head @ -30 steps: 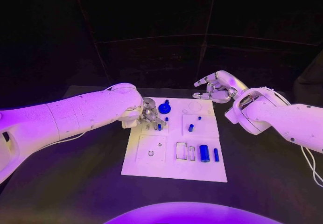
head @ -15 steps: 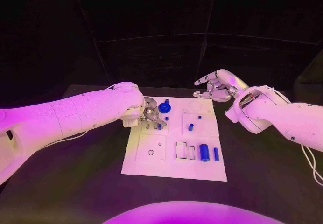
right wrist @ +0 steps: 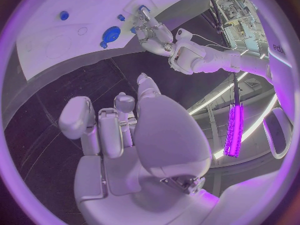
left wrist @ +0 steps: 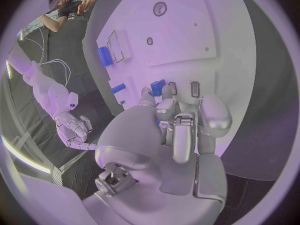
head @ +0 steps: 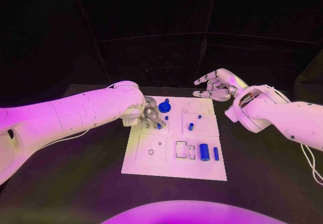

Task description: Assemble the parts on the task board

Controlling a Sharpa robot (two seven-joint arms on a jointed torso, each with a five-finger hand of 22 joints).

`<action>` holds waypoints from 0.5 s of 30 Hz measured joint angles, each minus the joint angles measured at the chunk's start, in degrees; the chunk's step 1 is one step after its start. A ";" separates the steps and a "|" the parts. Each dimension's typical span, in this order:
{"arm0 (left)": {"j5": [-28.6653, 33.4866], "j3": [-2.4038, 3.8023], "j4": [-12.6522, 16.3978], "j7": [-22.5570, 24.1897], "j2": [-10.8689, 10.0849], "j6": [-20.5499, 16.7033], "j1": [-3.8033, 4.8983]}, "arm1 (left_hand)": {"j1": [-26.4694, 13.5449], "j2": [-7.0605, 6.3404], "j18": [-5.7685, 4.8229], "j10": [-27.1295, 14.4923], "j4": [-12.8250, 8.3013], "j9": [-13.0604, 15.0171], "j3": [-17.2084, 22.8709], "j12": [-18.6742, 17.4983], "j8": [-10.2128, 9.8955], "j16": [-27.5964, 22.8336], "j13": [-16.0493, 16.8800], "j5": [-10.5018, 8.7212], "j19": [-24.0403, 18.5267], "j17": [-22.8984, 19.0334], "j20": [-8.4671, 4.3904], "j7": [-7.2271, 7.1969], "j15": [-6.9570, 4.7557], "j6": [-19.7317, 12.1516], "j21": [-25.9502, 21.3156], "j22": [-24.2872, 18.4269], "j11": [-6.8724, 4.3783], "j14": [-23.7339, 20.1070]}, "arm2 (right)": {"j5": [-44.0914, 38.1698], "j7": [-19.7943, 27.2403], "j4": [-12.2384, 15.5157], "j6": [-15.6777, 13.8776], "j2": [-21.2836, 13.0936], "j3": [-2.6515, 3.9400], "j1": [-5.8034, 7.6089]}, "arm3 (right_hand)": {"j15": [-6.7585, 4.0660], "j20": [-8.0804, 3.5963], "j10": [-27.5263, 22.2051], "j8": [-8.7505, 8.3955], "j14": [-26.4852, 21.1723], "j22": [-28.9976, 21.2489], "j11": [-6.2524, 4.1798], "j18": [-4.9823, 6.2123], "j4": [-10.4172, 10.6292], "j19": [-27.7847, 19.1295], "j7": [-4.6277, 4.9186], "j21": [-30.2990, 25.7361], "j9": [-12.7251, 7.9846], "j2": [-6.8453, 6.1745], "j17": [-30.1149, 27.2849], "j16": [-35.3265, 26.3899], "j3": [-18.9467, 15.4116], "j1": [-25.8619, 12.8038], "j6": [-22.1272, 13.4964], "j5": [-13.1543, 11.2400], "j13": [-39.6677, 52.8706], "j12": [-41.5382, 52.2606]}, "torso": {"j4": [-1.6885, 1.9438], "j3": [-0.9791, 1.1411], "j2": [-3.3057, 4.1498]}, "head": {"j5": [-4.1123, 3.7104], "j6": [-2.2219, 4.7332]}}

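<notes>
reaching in from the near-left side, the left hand (head: 150,115) sits low over the far-left part of the white task board (head: 151,165), its fingers (left wrist: 210,116) curled down above the board's surface. a small blue part (left wrist: 158,87) shows right at the fingertips in the left wrist view, but i cannot tell whether the hand grips it or only touches it.

just beyond that hand, a round blue knob-like part (head: 164,108) stands on the board near its far edge. toward the board's middle a short blue peg (head: 190,126) stands upright, with a tiny blue piece (head: 199,117) a little farther back. near the right side of the board's near half, a thicker blue cylinder (head: 204,152) and a thinner blue pin (head: 216,154) lie side by side, parallel, beside two small rectangular slots (head: 181,150).

the right hand (head: 216,86) hangs in the air past the far-right corner of the board, well apart from every part, fingers loosely curled and spread with nothing between them. the right wrist view shows its palm (right wrist: 164,135) over the dark table (right wrist: 62,92), off the board's edge.
</notes>
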 measured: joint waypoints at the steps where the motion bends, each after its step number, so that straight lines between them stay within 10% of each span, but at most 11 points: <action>1: 0.00 0.01 -0.02 0.00 0.02 0.03 0.02 | 0.62 0.06 0.00 0.11 -0.61 0.01 0.61 0.00 0.00 0.00 0.00 0.00 0.00 0.00 0.00 -0.12 0.00 -0.12 0.00 0.08 -0.11 0.00 | 0.02 0.00 -0.01 0.02 0.01 0.00 0.00 | 0.00 0.00 0.00 0.00 0.00 0.00 0.00 0.00 0.00 0.00 0.00 0.00 0.00 0.01 0.00 0.00 0.00 0.01 0.00 0.00 0.00 0.00 | 0.00 0.00 0.00 | -0.01 -0.03; 7: 0.02 0.13 0.01 0.00 0.08 0.11 0.23 | 3.79 0.73 0.00 -0.04 -3.88 -0.55 4.47 0.00 -0.85 0.00 -0.36 -0.19 -0.44 0.00 -0.41 -0.43 0.00 -0.68 0.30 0.27 -0.43 0.00 | 0.14 -0.02 -0.08 0.15 0.07 0.00 0.00 | 0.00 0.00 0.00 0.00 0.00 -0.05 0.00 0.00 0.00 0.00 0.00 0.00 0.00 0.22 0.00 0.00 0.00 0.22 0.00 0.00 -0.06 0.00 | 0.00 0.00 -0.01 | -0.12 -0.12; 15: 0.59 0.17 0.80 0.20 -0.79 -0.33 0.26 | 7.43 1.07 0.00 -0.75 -2.45 -1.37 6.00 -1.40 -2.24 0.00 -1.38 0.30 -0.97 0.00 -0.49 -0.48 0.00 -1.75 0.30 0.20 -0.70 0.00 | 0.25 -0.03 -0.19 0.39 0.22 -0.01 0.01 | 0.00 0.00 0.00 0.00 0.00 -0.12 0.00 0.00 0.00 0.00 0.00 0.00 0.00 0.22 -0.01 -0.26 0.00 0.22 0.00 0.72 -0.20 0.00 | 0.07 -0.03 -0.01 | -0.20 -0.15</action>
